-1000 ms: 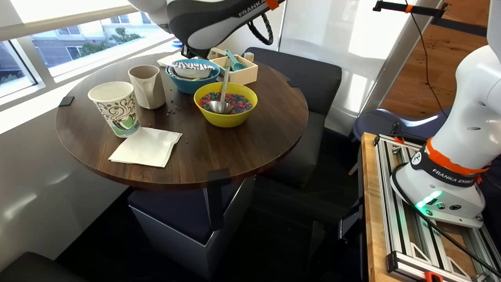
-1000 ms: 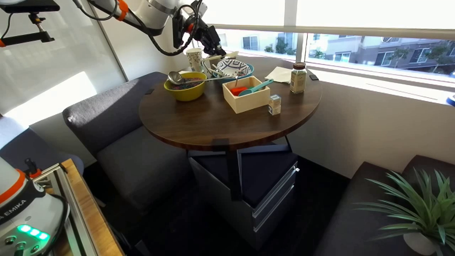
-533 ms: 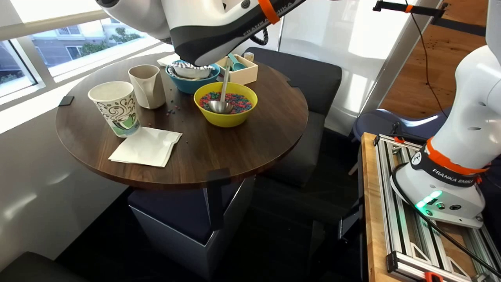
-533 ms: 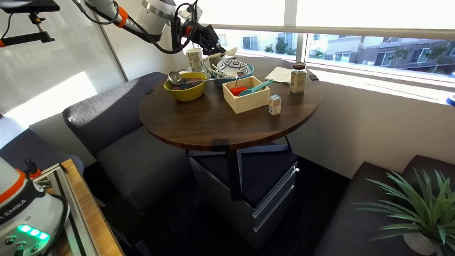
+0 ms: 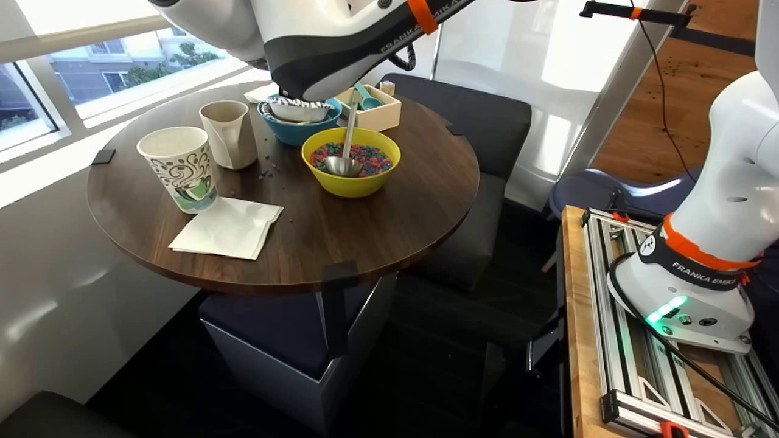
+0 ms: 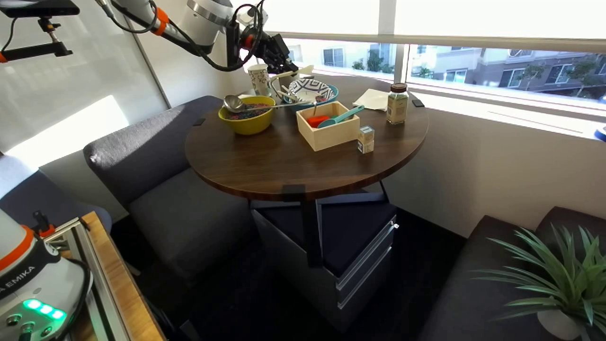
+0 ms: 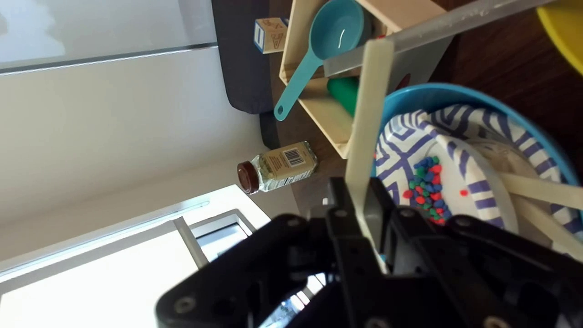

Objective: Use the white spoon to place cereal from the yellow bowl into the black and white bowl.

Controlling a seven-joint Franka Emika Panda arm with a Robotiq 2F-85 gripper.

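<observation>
wrist view: white spoon is pinched by its narrow shaft in the gripper, both fingers pressed against it; one plain end sticks out past the fingertips, the opposite end is hidden. in an exterior view a broader pale end, probably the scoop, shows just past the fingers; too small to tell whether it carries anything. beside the spoon in the wrist view is the black and white bowl, nested in a blue bowl and holding a small heap of cereal. far more is in the yellow bowl, where a metal ladle rests. judged step: the tip-out at the black and white bowl, some cereal being across; whether this load is out cannot be told. next move probably calls for centring the scoop over that bowl and rolling the wrist until it empties, or, if empty, going back for more. pose: robot arm reaches over the table, largely hiding the gripper in an exterior view; wrist looks rolled and tilted off vertical, as wall and window stand askew in its camera.
</observation>
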